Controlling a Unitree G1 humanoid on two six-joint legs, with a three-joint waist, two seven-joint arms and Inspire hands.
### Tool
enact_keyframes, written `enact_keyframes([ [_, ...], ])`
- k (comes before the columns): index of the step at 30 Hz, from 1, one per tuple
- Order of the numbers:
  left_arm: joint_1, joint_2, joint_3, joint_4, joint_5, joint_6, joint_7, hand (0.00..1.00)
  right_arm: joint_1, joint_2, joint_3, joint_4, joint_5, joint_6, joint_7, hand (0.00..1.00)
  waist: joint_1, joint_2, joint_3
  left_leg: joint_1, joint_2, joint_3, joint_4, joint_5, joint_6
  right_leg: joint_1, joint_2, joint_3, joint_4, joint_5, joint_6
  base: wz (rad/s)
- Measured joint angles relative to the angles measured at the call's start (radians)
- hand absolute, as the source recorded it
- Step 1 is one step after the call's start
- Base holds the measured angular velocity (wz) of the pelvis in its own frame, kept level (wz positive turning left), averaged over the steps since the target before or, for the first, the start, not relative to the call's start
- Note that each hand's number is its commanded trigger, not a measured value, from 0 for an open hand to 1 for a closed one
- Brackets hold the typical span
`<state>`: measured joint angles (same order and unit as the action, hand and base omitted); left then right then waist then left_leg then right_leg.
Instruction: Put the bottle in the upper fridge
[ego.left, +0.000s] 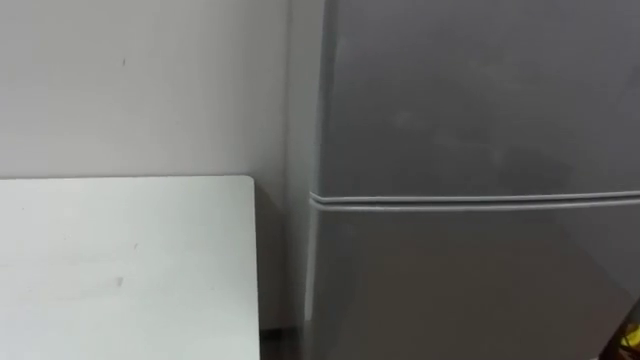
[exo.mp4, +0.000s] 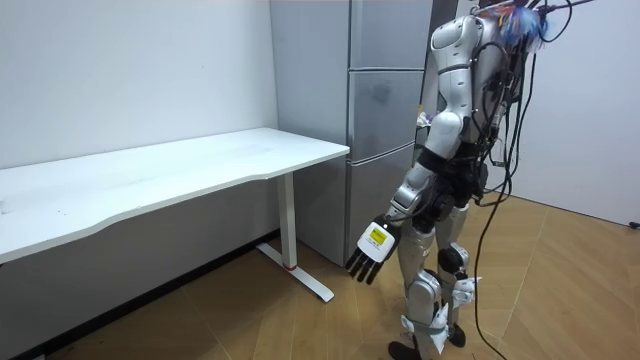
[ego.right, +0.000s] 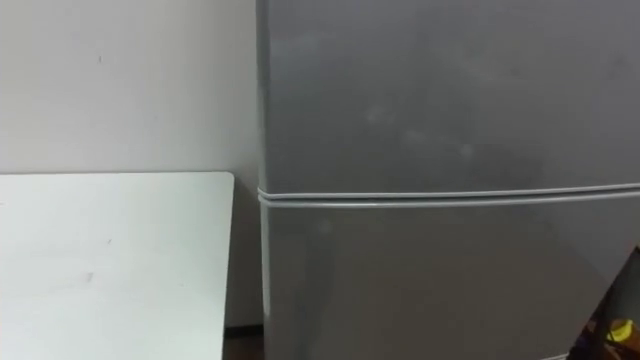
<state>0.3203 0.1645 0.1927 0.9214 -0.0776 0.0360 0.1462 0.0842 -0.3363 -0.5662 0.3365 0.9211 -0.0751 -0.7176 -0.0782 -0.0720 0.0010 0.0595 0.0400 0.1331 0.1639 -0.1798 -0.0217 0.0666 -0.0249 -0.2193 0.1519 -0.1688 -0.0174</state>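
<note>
A tall grey fridge stands before me with its doors shut. In the eye views its upper door meets the lower door at a pale seam. In the room view I stand upright, close to the fridge and facing it. My left hand hangs beside my thigh, fingers straight and holding nothing. At the lower right edge of the eye views a small yellow bit pokes in beside the fridge; I cannot tell what it is.
A white desk stands to my left against the pale wall, its corner close to the fridge's left side. In the room view the desk is long, on white legs, with wooden floor behind me.
</note>
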Motion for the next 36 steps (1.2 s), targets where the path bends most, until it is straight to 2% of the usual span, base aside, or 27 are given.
enact_keyframes([
  [4, -0.011, -0.002, 0.002, 0.0, -0.01, -0.003, 0.003, 0.0, 0.037, 0.053, 0.04, 0.139, 0.03, -0.017, 0.017, 0.0, 0.003, 0.029, -0.0013, 0.006, 0.0, 0.0, -0.001, 0.0, 0.0, 0.001, -0.003, 0.0, 0.002, -0.003, 0.0, 0.0],
  [7, -0.014, -0.002, 0.002, 0.0, -0.023, -0.019, 0.004, 0.0, 0.062, 0.089, 0.075, 0.247, 0.027, -0.018, 0.028, 0.0, 0.002, 0.031, -0.0023, 0.01, 0.0, -0.001, 0.0, 0.0, 0.0, 0.0, -0.004, -0.002, 0.008, -0.015, -0.001, 0.05],
  [11, -0.002, -0.01, -0.011, 0.001, -0.049, -0.021, 0.003, 0.0, 0.104, 0.104, 0.122, 0.307, 0.048, -0.02, 0.05, 0.0, 0.006, 0.036, -0.004, 0.011, -0.001, 0.0, 0.0, 0.0, 0.0, 0.0, -0.006, -0.001, 0.01, -0.017, -0.002, 0.0],
  [13, -0.003, -0.02, -0.011, 0.023, -0.049, -0.03, 0.002, 0.0, 0.124, 0.114, 0.179, 0.373, -0.013, -0.023, 0.083, 0.0, 0.005, 0.04, -0.0057, 0.007, -0.002, 0.0, 0.0, 0.0, 0.0, 0.001, -0.005, -0.001, 0.007, -0.017, -0.002, 0.0],
  [17, -0.009, -0.029, -0.011, 0.073, -0.047, -0.044, -0.001, 0.0, 0.122, 0.142, 0.233, 0.528, -0.071, -0.025, 0.16, 0.0, 0.012, 0.043, -0.0069, 0.016, -0.002, 0.0, 0.0, 0.0, 0.0, 0.005, -0.005, 0.0, 0.006, -0.016, -0.002, -0.01],
  [23, -0.017, -0.035, -0.004, 0.083, -0.046, -0.044, -0.003, 0.0, 0.115, 0.172, 0.267, 0.747, -0.109, -0.002, 0.341, 0.0, 0.031, 0.046, -0.004, 0.021, -0.002, 0.0, 0.0, 0.0, 0.0, 0.01, -0.007, -0.002, 0.009, -0.022, -0.001, 0.01],
  [25, -0.021, -0.034, -0.004, 0.091, -0.046, -0.044, -0.004, 0.0, 0.111, 0.171, 0.32, 0.802, -0.151, 0.021, 0.421, 0.0, 0.034, 0.049, -0.0019, 0.022, -0.004, -0.004, 0.0, 0.0, -0.001, 0.009, -0.009, -0.004, 0.019, -0.025, 0.0, 0.0],
  [28, -0.025, -0.038, -0.021, 0.091, -0.04, -0.043, -0.006, 0.0, 0.103, 0.172, 0.418, 0.833, -0.204, 0.059, 0.515, 0.0, 0.04, 0.048, -0.0009, 0.018, -0.003, -0.004, 0.001, 0.0, -0.001, 0.005, -0.009, -0.005, 0.018, -0.025, 0.0, 0.0],
  [30, -0.027, -0.044, -0.021, 0.092, -0.037, -0.04, -0.009, 0.0, 0.096, 0.176, 0.447, 0.846, -0.256, 0.077, 0.567, 0.0, 0.051, 0.048, -0.0008, 0.019, -0.004, -0.005, 0.001, 0.0, 0.0, 0.006, -0.009, -0.008, 0.017, -0.025, 0.0, 0.02],
  [36, -0.023, -0.05, -0.043, 0.092, -0.037, -0.037, -0.008, 0.0, 0.055, 0.19, 0.537, 0.876, -0.355, 0.099, 0.666, 0.0, 0.07, 0.045, 0.0017, 0.019, -0.012, -0.042, 0.003, 0.0, 0.0, 0.024, -0.015, -0.039, 0.013, -0.028, 0.003, 0.17],
])
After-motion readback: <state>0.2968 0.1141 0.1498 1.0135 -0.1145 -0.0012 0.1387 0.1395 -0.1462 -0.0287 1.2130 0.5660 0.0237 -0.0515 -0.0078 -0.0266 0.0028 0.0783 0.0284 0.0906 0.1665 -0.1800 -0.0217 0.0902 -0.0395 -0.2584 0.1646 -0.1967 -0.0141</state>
